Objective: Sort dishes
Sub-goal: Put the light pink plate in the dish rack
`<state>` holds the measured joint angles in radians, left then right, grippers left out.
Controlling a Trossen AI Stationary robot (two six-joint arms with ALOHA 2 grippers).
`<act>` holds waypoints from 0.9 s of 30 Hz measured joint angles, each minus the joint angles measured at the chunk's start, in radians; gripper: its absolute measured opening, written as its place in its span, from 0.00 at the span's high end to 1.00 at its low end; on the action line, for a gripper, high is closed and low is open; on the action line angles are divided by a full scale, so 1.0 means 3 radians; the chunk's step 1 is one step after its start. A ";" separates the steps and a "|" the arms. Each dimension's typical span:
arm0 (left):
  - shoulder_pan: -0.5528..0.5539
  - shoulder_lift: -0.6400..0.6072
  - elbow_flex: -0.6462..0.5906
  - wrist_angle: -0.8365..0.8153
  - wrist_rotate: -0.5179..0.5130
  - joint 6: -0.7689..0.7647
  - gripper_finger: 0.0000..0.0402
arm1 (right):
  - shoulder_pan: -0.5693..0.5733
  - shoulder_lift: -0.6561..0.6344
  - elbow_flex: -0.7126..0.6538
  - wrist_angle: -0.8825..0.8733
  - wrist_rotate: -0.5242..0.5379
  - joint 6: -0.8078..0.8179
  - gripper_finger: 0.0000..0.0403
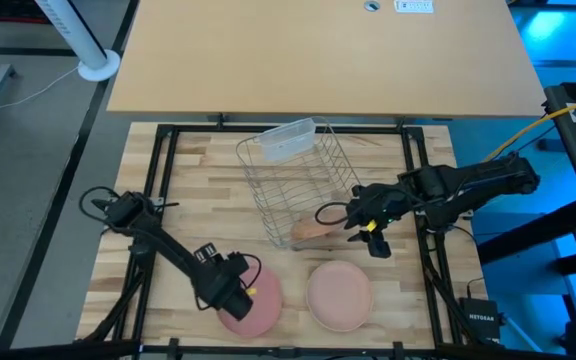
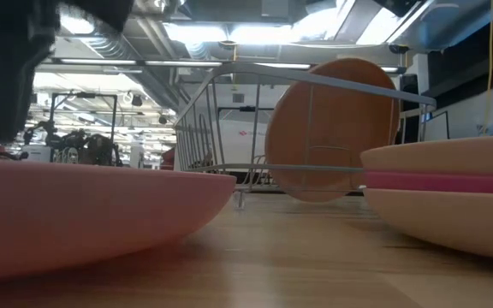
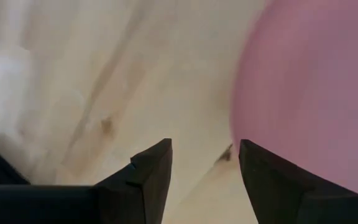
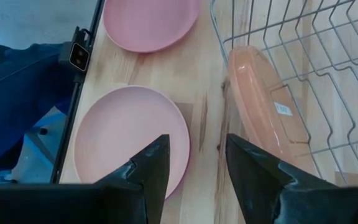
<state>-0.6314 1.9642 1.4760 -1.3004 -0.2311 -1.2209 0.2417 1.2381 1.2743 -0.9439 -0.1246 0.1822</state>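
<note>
From my seat at the controls, the left hand [image 1: 236, 298] is down low at the near edge of the counter [image 1: 193, 170], fingers [image 3: 151, 171] spread apart with nothing between them, just bare wood showing in the gap. The pink plate [image 1: 253, 300] lies flat right beside that hand, its rim just off one fingertip, and I can't tell from the wrist view if they're actually touching. On the other side of that plate sits the pale peach plate [image 1: 339, 295], also flat on the counter; from the low view it looks like a stack with a magenta plate [image 2: 439, 180] sandwiched in it. Further back, the right hand [image 1: 371, 238] hovers near the front corner of the wire rack [image 1: 298, 180], fingers [image 4: 151, 165] parted and holding nothing, with the peach plate below and in front of it. Just beside that hand, the orange plate [image 1: 315, 230] stands on edge inside the rack, leaning against the wires. Past that, at the far end of the rack, there's a clear plastic tub [image 1: 286, 138] perched on the rim.
</note>
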 joint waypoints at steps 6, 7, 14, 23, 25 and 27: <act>0.0108 -0.0009 -0.0114 0.0111 0.0041 0.0188 0.57 | 0.0000 0.0001 -0.0001 -0.0006 0.0000 0.0000 0.60; 0.0120 -0.0029 -0.0114 0.0099 0.0041 0.0210 0.57 | 0.0000 0.0001 -0.0001 -0.0004 0.0000 0.0000 0.60; 0.0143 -0.0161 -0.0112 0.0199 0.0041 0.0299 0.57 | 0.0000 0.0001 -0.0001 -0.0001 0.0000 -0.0001 0.60; 0.0328 -0.0172 -0.0265 0.0270 0.0215 0.0740 0.57 | 0.0000 0.0001 -0.0001 -0.0007 -0.0001 -0.0001 0.60; 0.0370 -0.0230 -0.0344 0.0282 0.0246 0.0870 0.57 | 0.0000 0.0001 -0.0001 -0.0005 -0.0029 -0.0001 0.60; 0.0403 -0.0399 -0.0462 0.0302 0.0251 0.0873 0.57 | 0.0000 0.0001 -0.0001 -0.0007 -0.0072 -0.0001 0.60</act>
<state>-0.5107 1.8445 1.3374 -1.2098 -0.1559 -0.9590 0.2417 1.2385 1.2739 -0.9459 -0.1463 0.1818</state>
